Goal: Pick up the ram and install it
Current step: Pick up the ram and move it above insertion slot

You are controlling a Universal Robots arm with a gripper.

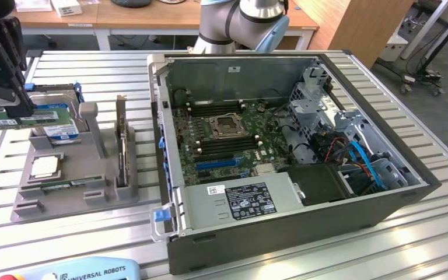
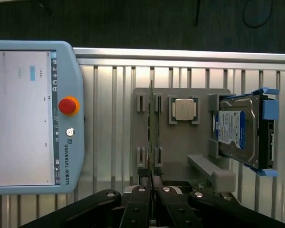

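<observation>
One thin green ram [image 1: 18,122] is the whole job here. In the exterior view it hangs level under the black gripper [image 1: 21,112], whose jaws are pinched narrow on its top edge. It is held above the grey tray [image 1: 76,192], over the slot brackets, on the side away from the hard drive [image 1: 62,133]. It is apart from the upright expansion card [image 1: 121,140] on the tray's other side. The open computer case [image 1: 286,146] lies beyond that card, just beside the tray. I judge the step in hand to be the carry away from the tray. It goes well if the stick is kept level and passes over the card's top edge with room to spare.

In the wrist view the ram [image 2: 152,133] shows edge-on as a thin line running out from between the closed fingers [image 2: 138,199]. It crosses the tray [image 2: 180,147] between its small slot brackets. The processor [image 2: 184,109] is just beside it and the hard drive [image 2: 235,130] is on the tray's edge. The line looks straight and centred in the grip, which I take as a good sign. A pinch on so thin a board could let it pivot, so slow, smooth motion suits. The teach pendant [image 2: 33,118] lies off the tray, on the side away from the hard drive.
</observation>
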